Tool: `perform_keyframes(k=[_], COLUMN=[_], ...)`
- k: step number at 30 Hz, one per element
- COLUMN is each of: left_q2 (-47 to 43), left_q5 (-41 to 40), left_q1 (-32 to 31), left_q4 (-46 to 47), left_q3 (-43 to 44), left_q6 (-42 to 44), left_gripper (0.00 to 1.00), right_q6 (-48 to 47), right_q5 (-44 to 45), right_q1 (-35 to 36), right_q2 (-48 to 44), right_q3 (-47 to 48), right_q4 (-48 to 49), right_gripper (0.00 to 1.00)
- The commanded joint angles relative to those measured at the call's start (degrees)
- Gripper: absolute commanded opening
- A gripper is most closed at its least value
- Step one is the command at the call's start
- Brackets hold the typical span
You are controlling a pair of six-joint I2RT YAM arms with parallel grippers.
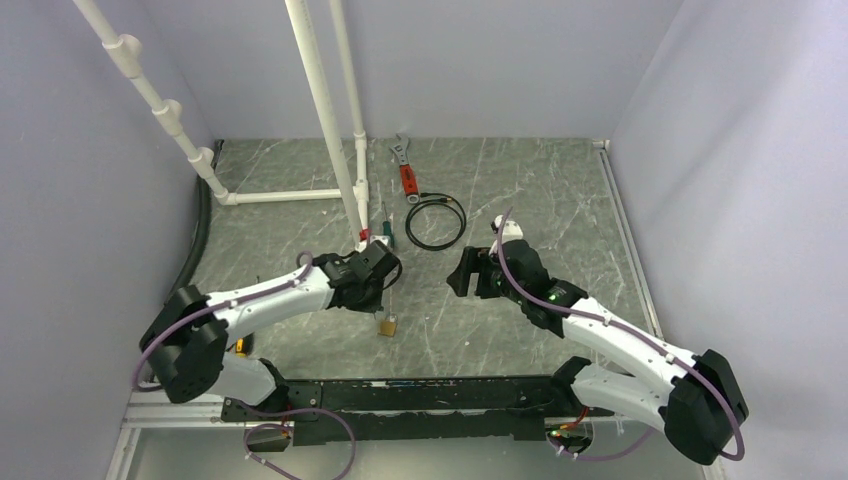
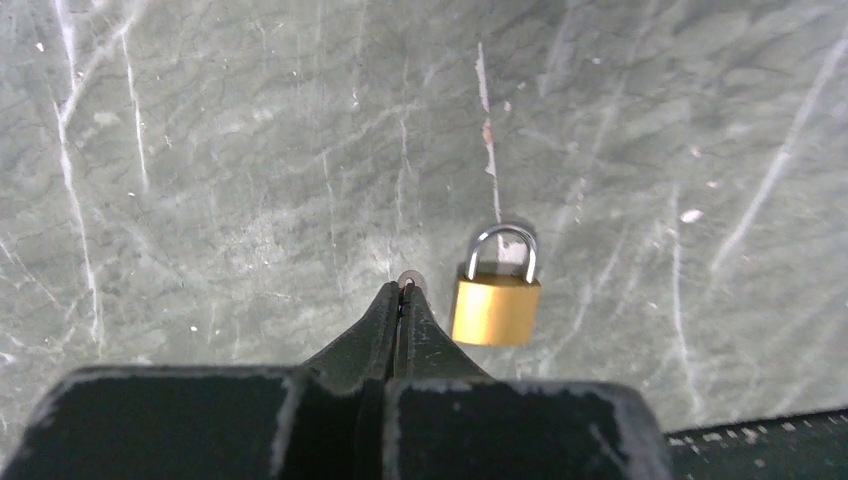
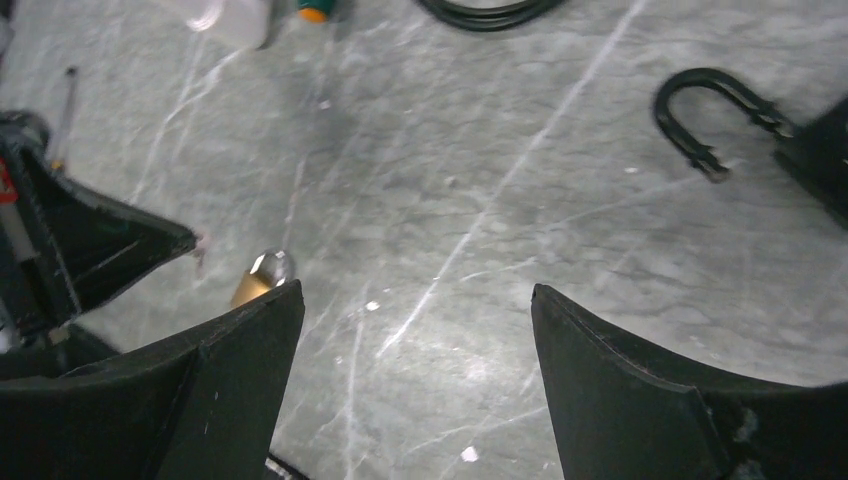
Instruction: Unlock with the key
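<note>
A small brass padlock [image 2: 495, 305] lies flat on the grey marbled table [image 2: 250, 150], silver shackle pointing away; it also shows as the padlock [image 1: 387, 326] and as the padlock [image 3: 258, 277]. My left gripper [image 2: 405, 292] is shut just to the left of it, tips down at the table. A small round greyish bit of the key [image 2: 411, 279] pokes out between the tips; the rest of it is hidden. From above, the left gripper [image 1: 388, 288] hangs just above the padlock. My right gripper [image 3: 415, 295] stands open over bare table, with nothing between its fingers, to the right of the padlock.
A black U-shaped shackle [image 3: 700, 110] lies near my right gripper. At the back lie a coiled black cable [image 1: 435, 222], a red-handled wrench [image 1: 404, 165] and a green-handled screwdriver [image 1: 384, 226]. White pipes [image 1: 325, 110] rise at the back left. Walls enclose the table.
</note>
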Motion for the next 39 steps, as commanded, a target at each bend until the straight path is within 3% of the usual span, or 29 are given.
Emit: perform_keyframes(k=[1,7,10,16,21,25,39], left_q2=[-6.61,-15.00,-21.44,-33.45,-37.68,-39.15,-41.36], left_q5=[2.08,7.12,13.58,17.90,16.75,16.89,15.40], left_q1=[-0.38,-0.37,-0.37,-0.33,-0.33,-0.36,-0.36], left_q4=[-1.66,-0.48,6.88,14.61,16.74,18.24,19.32], left_q3=[0.85,-0.21,-4.22,-9.56,-11.63,-12.58,-14.93], left_q6=[0.61,2.17,4.40,4.45,3.44,2.60,0.43], left_gripper=[0.00,0.00,0.00,0.00,0.00,0.00,0.00], right_q6=[-3.05,-1.22,1.73,9.85,18.01,19.84,24.29], right_q5=[-11.58,-26.33,-32.30,-38.89,-37.93,-33.83,-32.64], right_q1=[0.35,0.76,1.58,2.87,6.97,10.06,13.90], right_q2=[-2.55,-3.11,-3.73,-2.26,3.02,6.99,17.92], right_q3=[0.72,-0.76,-2.94,-6.75,-9.09,-8.33,-5.41], right_q4=[7.58,17.35,25.22,39.93,52.60,54.34,61.80], right_gripper=[0.86,0.84,0.82,0.75,0.70,0.63,0.46])
